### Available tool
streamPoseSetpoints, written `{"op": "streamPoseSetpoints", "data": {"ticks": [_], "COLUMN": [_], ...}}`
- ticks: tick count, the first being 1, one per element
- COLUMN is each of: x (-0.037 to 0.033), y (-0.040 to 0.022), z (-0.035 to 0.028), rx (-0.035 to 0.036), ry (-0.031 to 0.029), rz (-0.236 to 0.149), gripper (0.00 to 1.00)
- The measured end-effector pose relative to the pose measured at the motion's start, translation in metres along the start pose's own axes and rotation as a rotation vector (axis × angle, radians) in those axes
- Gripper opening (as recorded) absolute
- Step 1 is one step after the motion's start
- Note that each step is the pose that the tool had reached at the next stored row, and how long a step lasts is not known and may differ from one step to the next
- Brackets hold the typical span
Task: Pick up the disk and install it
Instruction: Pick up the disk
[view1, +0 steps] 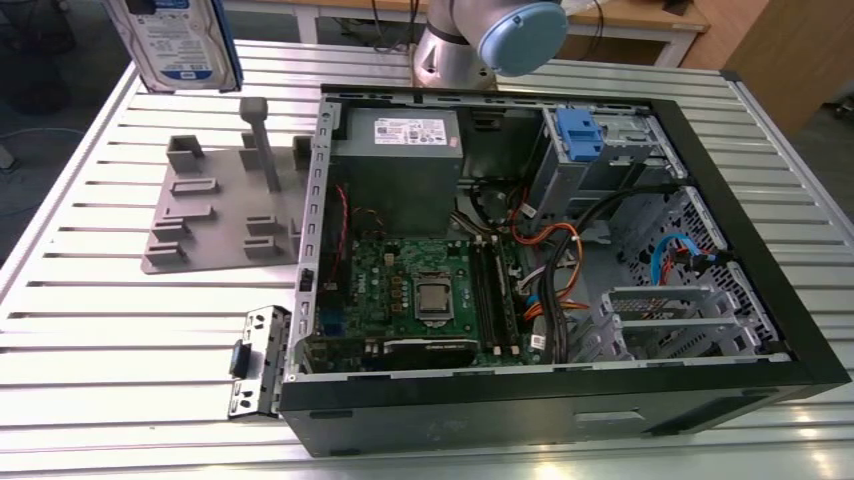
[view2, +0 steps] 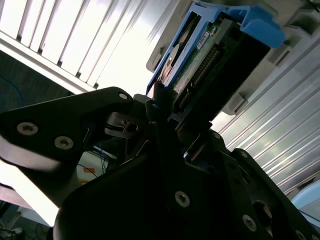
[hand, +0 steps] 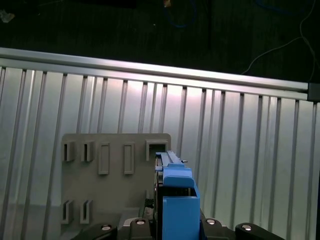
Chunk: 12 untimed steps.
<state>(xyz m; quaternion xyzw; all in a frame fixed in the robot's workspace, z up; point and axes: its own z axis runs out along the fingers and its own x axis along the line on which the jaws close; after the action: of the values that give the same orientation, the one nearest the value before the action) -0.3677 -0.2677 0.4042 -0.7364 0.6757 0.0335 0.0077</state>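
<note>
One disk (view1: 176, 40), stiff, dense, likely shock-sensitive; hand (view2: 161, 107) pinching one end; blue carrier (hand: 178, 212) edges safest hold.

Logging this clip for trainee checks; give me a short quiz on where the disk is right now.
1. True or false: the disk lies inside the case.
2. In the first wrist view, beyond the disk sits: A a grey fixture; B a keyboard; C a cup.
3. Fill in: the fingers are shut on the ____.
Key: 1 false; 2 A; 3 disk.
</note>
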Motion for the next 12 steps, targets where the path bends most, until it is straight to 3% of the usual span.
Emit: {"op": "streamPoseSetpoints", "data": {"ticks": [12], "x": [-0.0007], "y": [0.0003], "z": [-0.0125], "rx": [-0.0003], "ry": [-0.0005], "rz": [0.0], "gripper": [0.36]}}
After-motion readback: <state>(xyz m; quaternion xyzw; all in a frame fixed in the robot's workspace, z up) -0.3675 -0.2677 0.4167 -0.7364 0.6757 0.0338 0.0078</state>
